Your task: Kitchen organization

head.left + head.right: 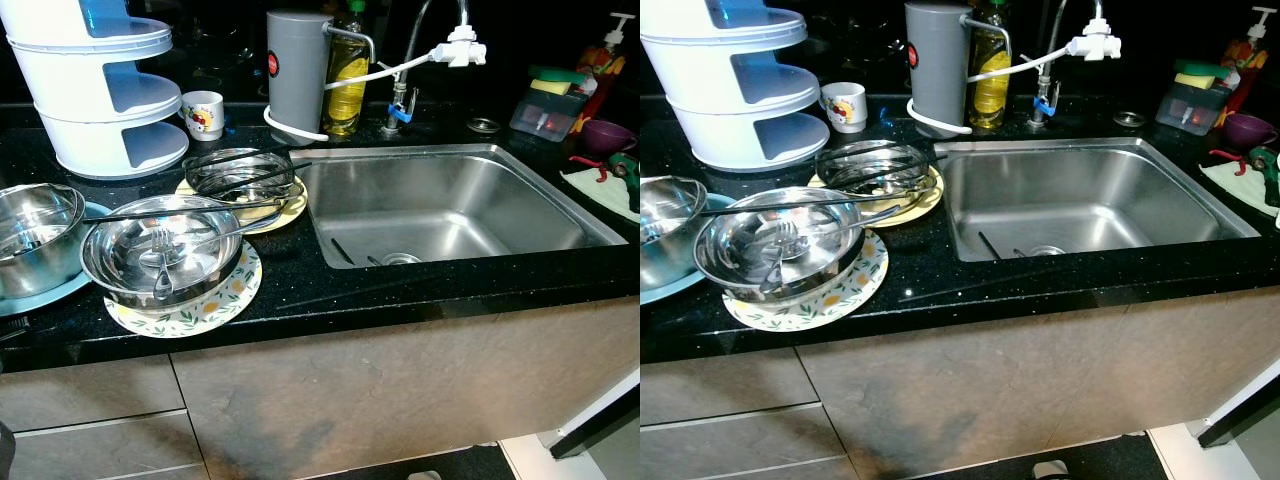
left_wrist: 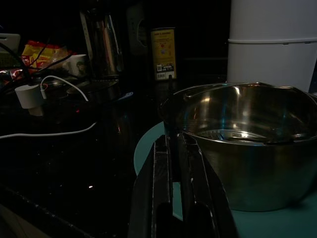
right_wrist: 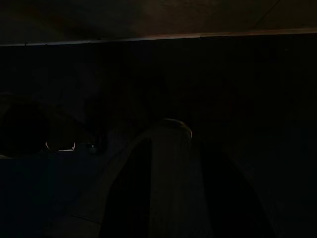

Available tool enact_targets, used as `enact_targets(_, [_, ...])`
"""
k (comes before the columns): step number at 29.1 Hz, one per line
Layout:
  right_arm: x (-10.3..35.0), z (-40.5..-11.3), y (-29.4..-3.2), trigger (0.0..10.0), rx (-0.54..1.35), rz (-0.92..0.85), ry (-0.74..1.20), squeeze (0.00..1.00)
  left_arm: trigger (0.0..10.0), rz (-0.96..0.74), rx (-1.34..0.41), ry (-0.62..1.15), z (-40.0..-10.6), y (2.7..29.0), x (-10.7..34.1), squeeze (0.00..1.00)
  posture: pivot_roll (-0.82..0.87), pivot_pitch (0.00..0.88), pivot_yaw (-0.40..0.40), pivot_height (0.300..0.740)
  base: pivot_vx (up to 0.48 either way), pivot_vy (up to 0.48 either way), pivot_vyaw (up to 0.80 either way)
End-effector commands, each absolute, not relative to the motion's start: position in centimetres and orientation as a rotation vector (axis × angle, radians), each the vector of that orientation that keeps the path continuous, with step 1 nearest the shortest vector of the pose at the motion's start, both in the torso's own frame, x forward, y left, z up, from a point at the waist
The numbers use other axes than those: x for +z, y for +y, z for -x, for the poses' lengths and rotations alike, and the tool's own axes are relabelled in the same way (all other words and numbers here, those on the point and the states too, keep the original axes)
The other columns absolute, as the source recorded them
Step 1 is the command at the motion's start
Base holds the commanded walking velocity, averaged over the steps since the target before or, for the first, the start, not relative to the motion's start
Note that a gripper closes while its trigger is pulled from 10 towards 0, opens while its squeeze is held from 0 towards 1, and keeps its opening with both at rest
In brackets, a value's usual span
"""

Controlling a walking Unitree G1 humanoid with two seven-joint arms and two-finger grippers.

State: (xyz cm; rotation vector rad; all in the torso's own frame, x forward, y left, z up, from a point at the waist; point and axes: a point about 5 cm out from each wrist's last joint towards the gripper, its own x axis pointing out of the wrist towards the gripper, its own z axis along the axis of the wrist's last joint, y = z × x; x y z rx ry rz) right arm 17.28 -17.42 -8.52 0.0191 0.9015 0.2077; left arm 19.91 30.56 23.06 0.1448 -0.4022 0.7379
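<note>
Where our left tool [image 2: 174,148] reaches in, its fingers nearly together and holding nothing, it sits just beside a steel pot [image 2: 247,144] on a teal plate [image 2: 277,223]. Our right tool is too dark to judge. The black speckled countertop [image 1: 300,285] carries a bowl [image 1: 160,255] with a fork [image 1: 160,250] inside, on a floral plate [image 1: 200,305]. A long black utensil [image 1: 180,208] lies across the bowl's rim, running left to right towards the sink [image 1: 440,205].
</note>
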Motion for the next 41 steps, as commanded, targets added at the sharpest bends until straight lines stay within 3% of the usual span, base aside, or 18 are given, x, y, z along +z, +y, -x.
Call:
enact_targets(1, [-8.9,-16.5,-17.7,10.0,0.200,-0.018,0.930,0.00,0.0,-0.145,0.741,-0.394,-19.9,30.8,23.0,0.00,-0.02,0.129,-0.056,0.740,0.000,0.000,0.00])
enact_targets(12, [-8.8,-16.6,-17.7,10.0,0.198,-0.020,0.928,0.00,0.0,-0.153,0.689,-0.501,-20.3,30.1,25.2,0.00,-0.02,0.131,-0.057,0.740,0.000,0.000,0.00])
enact_targets(22, [-8.9,-16.4,-17.9,10.0,0.199,-0.015,0.933,0.00,0.0,-0.062,0.509,-0.755,-21.9,28.6,32.9,0.00,-0.02,0.132,-0.061,0.740,0.000,0.000,0.00])
enact_targets(26, [-8.9,-16.4,-17.9,10.0,0.200,-0.016,0.933,0.00,0.0,0.127,0.314,-0.780,-22.9,27.5,34.6,0.00,-0.02,0.132,-0.059,0.740,0.000,0.000,0.00])
enact_targets(28, [-8.9,-16.4,-17.9,10.0,0.200,-0.018,0.932,0.00,0.0,0.262,0.132,-0.768,-23.5,26.3,35.2,0.00,-0.02,0.132,-0.059,0.740,0.000,0.000,0.00])
enact_targets(31, [-8.9,-16.3,-17.8,10.0,0.200,-0.021,0.932,0.00,0.0,0.381,-0.318,-0.656,-23.5,22.4,34.7,0.00,-0.01,0.133,-0.057,0.740,0.000,0.000,0.00])
enact_targets(32, [-8.9,-16.3,-17.8,10.0,0.200,-0.021,0.932,0.00,0.0,0.381,-0.318,-0.656,-23.5,22.4,34.7,0.00,-0.01,0.133,-0.057,0.740,0.000,0.000,0.00])
enact_targets(34, [-8.9,-16.3,-17.7,10.0,0.199,-0.023,0.930,0.00,0.0,0.390,-0.710,-0.491,-21.7,18.7,32.6,0.00,-0.02,0.135,-0.054,0.740,0.000,0.000,0.00])
enact_targets(41, [-8.9,-16.3,-17.8,10.0,0.199,-0.024,0.930,0.00,0.0,0.293,-0.859,-0.302,-20.8,17.3,30.3,0.00,-0.02,0.137,-0.056,0.740,0.000,0.000,0.00])
